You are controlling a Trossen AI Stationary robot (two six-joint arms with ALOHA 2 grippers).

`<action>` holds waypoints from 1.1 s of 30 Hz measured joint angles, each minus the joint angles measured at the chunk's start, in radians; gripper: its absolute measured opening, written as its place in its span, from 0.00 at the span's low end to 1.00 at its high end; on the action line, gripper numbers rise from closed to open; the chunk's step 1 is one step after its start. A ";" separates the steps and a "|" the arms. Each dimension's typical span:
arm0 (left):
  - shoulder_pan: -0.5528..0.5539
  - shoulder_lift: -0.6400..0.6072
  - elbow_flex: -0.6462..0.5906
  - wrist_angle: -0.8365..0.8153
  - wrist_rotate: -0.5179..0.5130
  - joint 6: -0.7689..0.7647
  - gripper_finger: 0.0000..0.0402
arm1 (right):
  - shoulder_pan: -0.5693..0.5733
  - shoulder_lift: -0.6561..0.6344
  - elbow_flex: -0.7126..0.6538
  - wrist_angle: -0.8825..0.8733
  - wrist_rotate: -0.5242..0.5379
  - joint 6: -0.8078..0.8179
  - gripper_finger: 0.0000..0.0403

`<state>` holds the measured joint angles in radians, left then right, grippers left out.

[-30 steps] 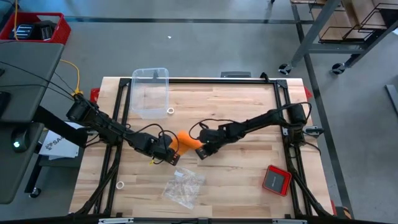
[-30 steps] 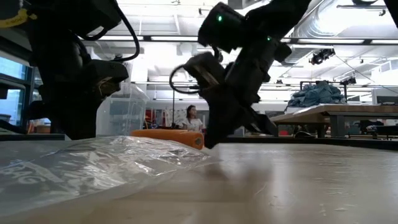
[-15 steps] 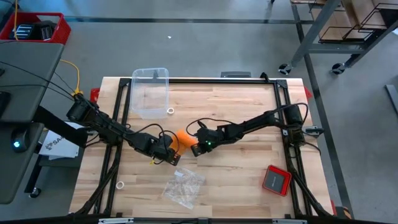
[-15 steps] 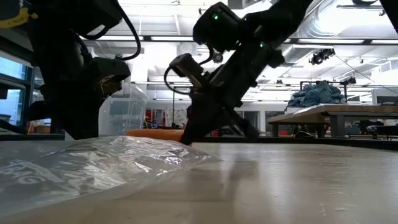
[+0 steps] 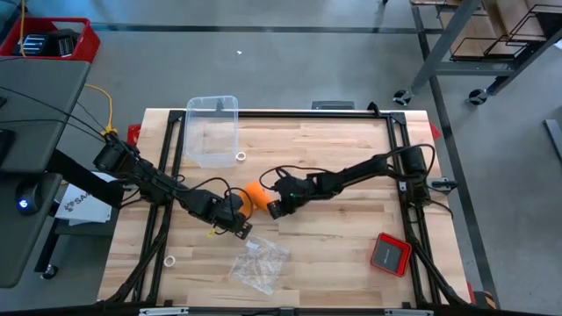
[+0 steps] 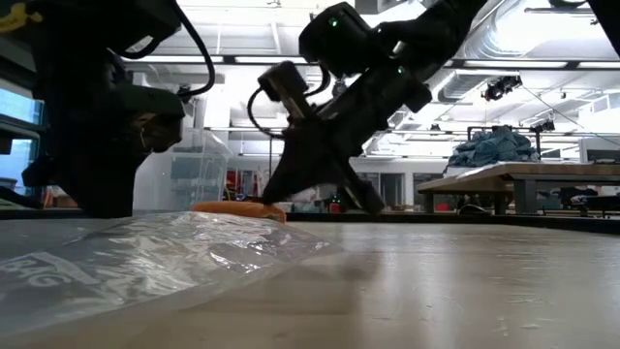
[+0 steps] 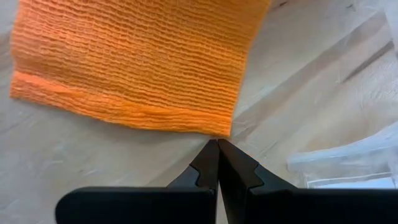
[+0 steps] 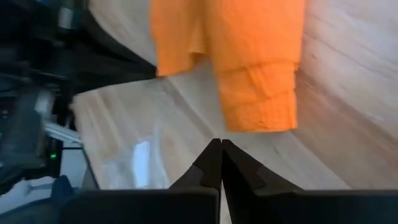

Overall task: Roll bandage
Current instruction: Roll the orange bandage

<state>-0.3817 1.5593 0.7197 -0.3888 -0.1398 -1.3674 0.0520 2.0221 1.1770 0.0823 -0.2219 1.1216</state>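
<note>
The bright orange bandage (image 5: pixel 255 195) lies bunched on the wooden table near its middle, between my two grippers. It also shows in the low view (image 6: pixel 237 206). In the right wrist view (image 8: pixel 249 62) one end is folded over into a thicker lump (image 8: pixel 258 99). My left gripper (image 5: pixel 242 209) is shut, its tips (image 7: pixel 217 144) at a corner of the flat band (image 7: pixel 137 62). My right gripper (image 5: pixel 270 207) is shut, its tips (image 8: pixel 221 143) a little short of the folded end, with bare wood between. My left gripper's shut fingertips stand right at the corner of the bandage's edge (image 7: pixel 225 132), low over the table. I cannot tell whether they touch it.
A crumpled clear plastic bag (image 5: pixel 259 263) lies toward the near edge, large in the low view (image 6: pixel 145 252). A clear plastic box (image 5: pixel 213 130) stands at the far left, a small white ring (image 5: pixel 241 157) beside it. A red square device (image 5: pixel 390 254) lies near right.
My right gripper has gone toward the table's left and a little toward the far edge, low over the wood. The bandage's right end has gone left with it. The band now lies shorter and bunched, while its left end has stayed by my left gripper.
</note>
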 joint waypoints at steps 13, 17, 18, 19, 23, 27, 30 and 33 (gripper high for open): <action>0.000 -0.002 0.005 -0.092 0.045 0.103 0.00 | -0.034 -0.088 0.000 -0.260 0.056 -0.130 0.00; 0.000 -0.022 0.000 -0.109 0.038 0.064 0.00 | -0.046 -0.089 0.000 -0.282 0.060 -0.160 0.00; 0.000 -0.036 -0.002 -0.110 0.033 0.064 0.00 | -0.048 -0.089 0.000 -0.288 0.057 -0.161 0.00; 0.000 -0.051 -0.005 -0.112 0.025 0.063 0.00 | -0.049 -0.089 0.000 -0.293 0.055 -0.163 0.00; 0.000 -0.129 0.000 -0.089 -0.062 0.062 0.00 | -0.054 -0.089 0.000 -0.289 0.053 -0.182 0.00; 0.007 -0.135 -0.001 -0.084 -0.165 0.024 0.00 | -0.066 -0.089 0.000 -0.314 0.054 -0.184 0.00; 0.016 -0.098 -0.002 -0.082 -0.164 0.015 0.00 | -0.072 -0.089 0.000 -0.331 0.056 -0.197 0.00; 0.012 -0.052 -0.003 -0.057 -0.115 0.010 0.00 | -0.079 -0.089 0.000 -0.335 0.056 -0.206 0.00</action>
<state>-0.3694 1.5068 0.7170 -0.4459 -0.2546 -1.3573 -0.0273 1.9335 1.1772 -0.2525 -0.1654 0.9154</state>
